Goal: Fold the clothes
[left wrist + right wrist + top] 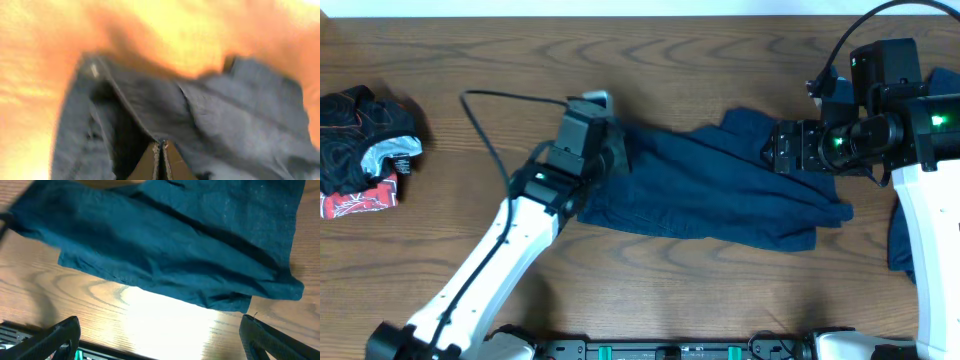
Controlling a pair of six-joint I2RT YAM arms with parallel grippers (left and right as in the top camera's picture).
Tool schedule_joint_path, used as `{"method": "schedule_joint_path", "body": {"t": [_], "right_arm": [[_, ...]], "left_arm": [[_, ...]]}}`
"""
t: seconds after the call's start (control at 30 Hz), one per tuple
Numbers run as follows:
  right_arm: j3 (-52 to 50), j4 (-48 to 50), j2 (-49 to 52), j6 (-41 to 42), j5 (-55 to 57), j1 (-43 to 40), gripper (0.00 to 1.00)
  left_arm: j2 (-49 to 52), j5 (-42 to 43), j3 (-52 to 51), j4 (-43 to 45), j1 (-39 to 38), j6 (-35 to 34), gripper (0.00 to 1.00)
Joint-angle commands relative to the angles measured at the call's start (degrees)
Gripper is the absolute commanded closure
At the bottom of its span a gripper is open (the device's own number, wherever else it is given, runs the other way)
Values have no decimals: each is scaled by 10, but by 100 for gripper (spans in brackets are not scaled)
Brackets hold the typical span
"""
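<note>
The dark navy shorts (720, 190) lie spread and rumpled across the middle of the wooden table. My left gripper (612, 140) is at their left edge, and in the left wrist view its fingers (161, 150) are shut together on a fold of the shorts (240, 115). My right gripper (772, 150) hovers over the shorts' upper right part. In the right wrist view its fingers (160, 337) are wide apart and empty, with the shorts (175, 245) below and beyond them. Another blue piece (901, 240) lies at the right edge, partly hidden by the right arm.
A pile of black, red and grey clothes (365, 150) sits at the far left of the table. The table's front edge with the arm bases (670, 350) runs along the bottom. A black cable (485, 130) loops over the table left of the left arm.
</note>
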Motion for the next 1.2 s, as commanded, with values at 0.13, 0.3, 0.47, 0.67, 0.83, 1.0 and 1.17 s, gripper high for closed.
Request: {"method": "schedule_joint_path", "body": {"t": [0.13, 0.3, 0.47, 0.67, 0.83, 1.0, 1.17], "right_arm": [[6, 1, 1, -8, 2, 5, 1], [6, -2, 1, -8, 2, 5, 1], [6, -7, 1, -8, 4, 5, 1], [6, -18, 1, -8, 4, 5, 1], [6, -37, 1, -8, 4, 5, 1], [6, -58, 1, -8, 6, 5, 1], [6, -67, 1, -9, 10, 5, 1]], "left_arm": [[-1, -58, 25, 29, 47, 59, 94], [1, -58, 25, 82, 80, 75, 94], [5, -52, 25, 87, 92, 86, 94], [24, -52, 25, 55, 93, 99, 94], [49, -53, 24, 19, 93, 99, 94], [65, -59, 24, 3, 108, 99, 93], [65, -58, 24, -12, 134, 94, 23]]}}
